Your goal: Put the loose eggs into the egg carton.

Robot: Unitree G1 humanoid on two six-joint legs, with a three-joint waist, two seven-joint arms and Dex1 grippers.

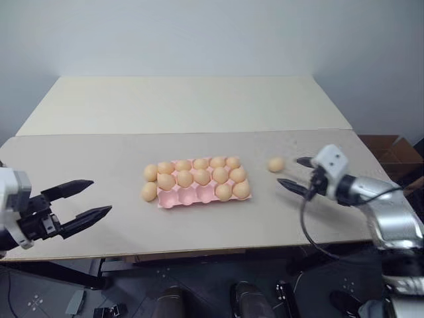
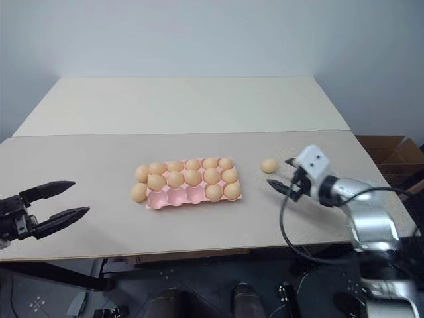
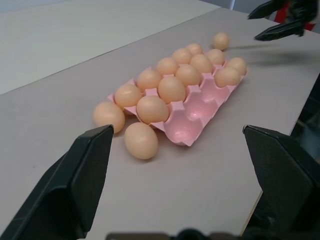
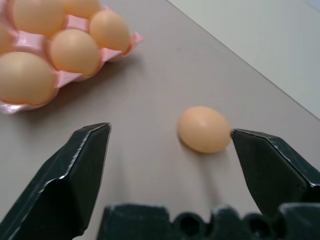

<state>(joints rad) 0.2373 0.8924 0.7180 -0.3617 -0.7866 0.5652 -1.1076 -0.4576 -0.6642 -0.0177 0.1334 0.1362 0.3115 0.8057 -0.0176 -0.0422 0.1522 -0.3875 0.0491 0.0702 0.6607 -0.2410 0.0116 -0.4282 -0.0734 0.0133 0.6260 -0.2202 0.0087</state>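
Observation:
The pink egg carton (image 1: 189, 195) lies mid-table with eggs in most cups; three front cups at its left end are bare. Two loose eggs (image 1: 151, 173) (image 1: 149, 191) rest on the table against its left end. A third loose egg (image 1: 276, 164) lies to the carton's right. My right gripper (image 1: 293, 172) is open just right of that egg, low over the table. In the right wrist view the egg (image 4: 204, 129) lies just ahead of the fingertips, close to one of them. My left gripper (image 1: 99, 197) is open at the table's front left, well away from the carton.
The table's front edge runs just below my left gripper. A second, lighter table (image 1: 185, 103) adjoins at the back. A cardboard box (image 1: 397, 152) stands off the right edge. A black cable hangs from my right arm.

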